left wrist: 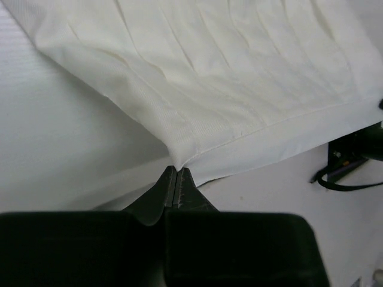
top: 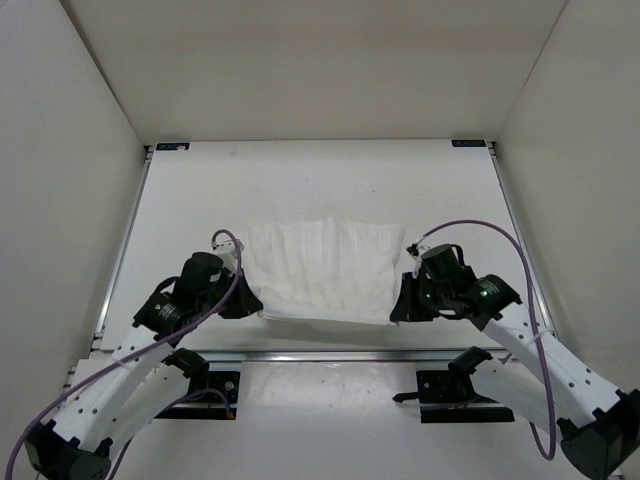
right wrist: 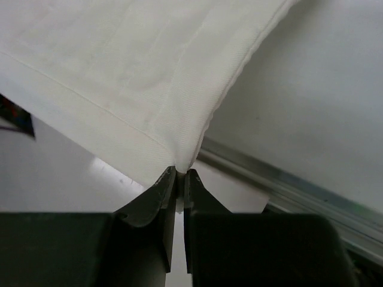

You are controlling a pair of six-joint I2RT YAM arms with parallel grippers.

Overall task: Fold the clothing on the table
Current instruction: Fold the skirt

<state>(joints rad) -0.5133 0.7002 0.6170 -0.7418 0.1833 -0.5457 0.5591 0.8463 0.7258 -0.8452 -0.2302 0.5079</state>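
Observation:
The clothing (top: 322,270) is a white creased fabric spread across the middle of the table (top: 320,180), its near edge lifted off the surface. My left gripper (top: 256,305) is shut on the clothing's near left corner; the left wrist view shows the hem (left wrist: 251,140) pinched at the tips of my left gripper (left wrist: 176,170). My right gripper (top: 398,312) is shut on the near right corner. In the right wrist view the clothing (right wrist: 131,78) runs up from the pinch between the tips of my right gripper (right wrist: 179,172).
White walls enclose the table on the left, back and right. A silver rail (top: 320,355) runs along the near edge, seen also as a rail (right wrist: 287,179) in the right wrist view. The arm bases (top: 450,385) stand below it.

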